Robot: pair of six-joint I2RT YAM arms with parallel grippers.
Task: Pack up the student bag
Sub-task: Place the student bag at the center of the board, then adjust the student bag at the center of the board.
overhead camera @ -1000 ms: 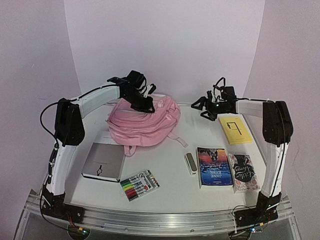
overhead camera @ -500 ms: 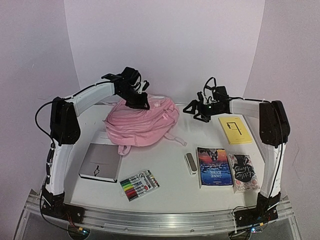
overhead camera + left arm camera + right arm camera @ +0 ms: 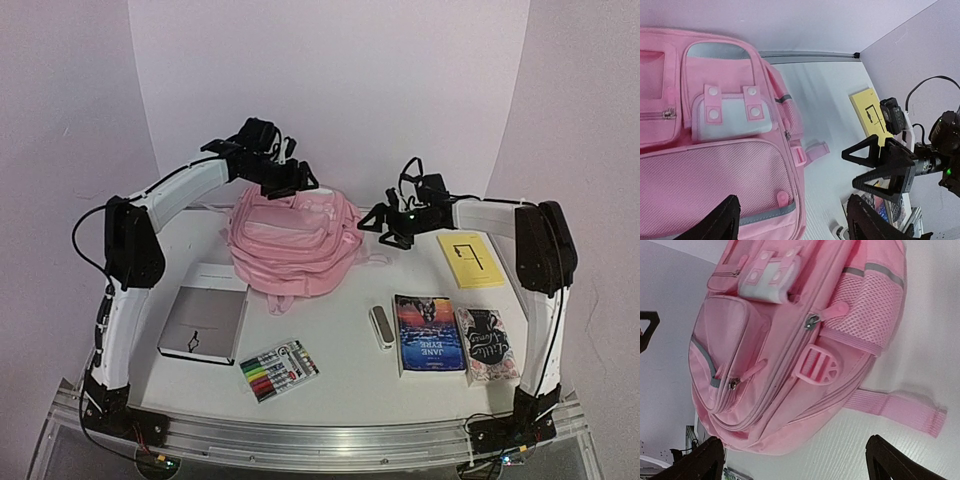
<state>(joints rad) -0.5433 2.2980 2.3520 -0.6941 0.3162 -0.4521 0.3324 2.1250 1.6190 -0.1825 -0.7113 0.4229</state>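
Observation:
The student bag point(image 3: 295, 245), a soft pink backpack, lies front side up at the back middle of the table, its zipped pockets and white patch point(image 3: 732, 116) facing up. My left gripper point(image 3: 296, 181) hovers open over the bag's top end, with nothing between its fingers point(image 3: 720, 225); the front pockets lie below it. At the bag's right side my right gripper point(image 3: 377, 221) stands open and apart from it, facing the side mesh pocket point(image 3: 867, 305) and a loose strap point(image 3: 900, 412). In the right wrist view the right gripper point(image 3: 800, 462) holds nothing.
A grey notebook point(image 3: 205, 322) and a marker pack point(image 3: 279, 369) lie front left. A small white case point(image 3: 381, 327), a Jane Eyre book point(image 3: 430, 333) and a second book point(image 3: 487, 345) lie front right. A yellow book point(image 3: 470, 259) is at the right.
My left gripper opened and let go of the bag's top, then drew up and right. The bag settled flatter and slid right. My right gripper moved left toward it.

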